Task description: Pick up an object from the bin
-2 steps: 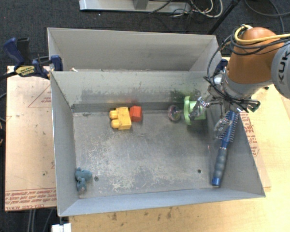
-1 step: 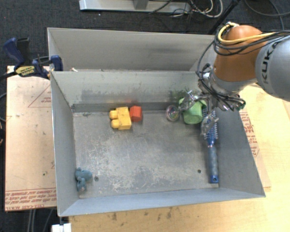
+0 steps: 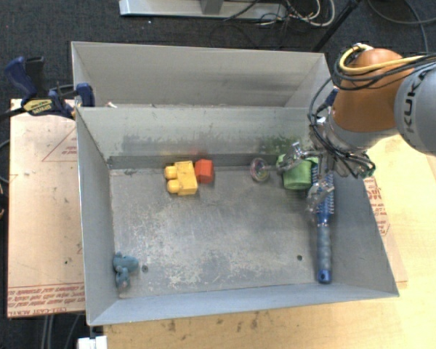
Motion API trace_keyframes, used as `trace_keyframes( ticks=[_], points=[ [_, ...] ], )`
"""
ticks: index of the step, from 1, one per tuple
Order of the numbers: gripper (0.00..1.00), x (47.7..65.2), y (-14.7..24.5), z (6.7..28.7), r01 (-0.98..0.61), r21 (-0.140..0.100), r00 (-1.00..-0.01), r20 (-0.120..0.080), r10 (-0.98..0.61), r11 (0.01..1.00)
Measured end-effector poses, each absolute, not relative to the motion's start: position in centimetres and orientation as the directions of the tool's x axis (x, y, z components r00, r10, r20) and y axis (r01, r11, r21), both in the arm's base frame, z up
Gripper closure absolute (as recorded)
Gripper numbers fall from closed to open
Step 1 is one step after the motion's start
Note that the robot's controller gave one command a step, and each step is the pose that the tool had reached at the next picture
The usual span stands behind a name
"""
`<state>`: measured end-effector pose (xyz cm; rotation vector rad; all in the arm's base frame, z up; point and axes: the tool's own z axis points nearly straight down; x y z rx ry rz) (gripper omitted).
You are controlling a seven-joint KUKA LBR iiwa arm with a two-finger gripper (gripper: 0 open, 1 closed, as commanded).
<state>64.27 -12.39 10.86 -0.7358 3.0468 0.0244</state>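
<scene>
The gripper [image 3: 310,171] hangs low against the right side of a green block [image 3: 298,176]; I cannot tell whether it is released or clenched. A blue pen-like stick [image 3: 323,242] lies just right of and below that block. A yellow brick [image 3: 182,178] sits well to its left.

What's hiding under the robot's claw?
Under the gripper lie a green thing and a long blue stick, near the bin's right wall. The gripper covers the stick's top end and the green thing's right side.
</scene>
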Motion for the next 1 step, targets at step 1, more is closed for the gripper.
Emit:
trace_keyframes(
  ticks=[1],
  points=[
    [0.00, 64.66, -12.92, 10.77, -0.521, 0.010, -0.854, -0.009, -0.521, 0.853]
  ],
)
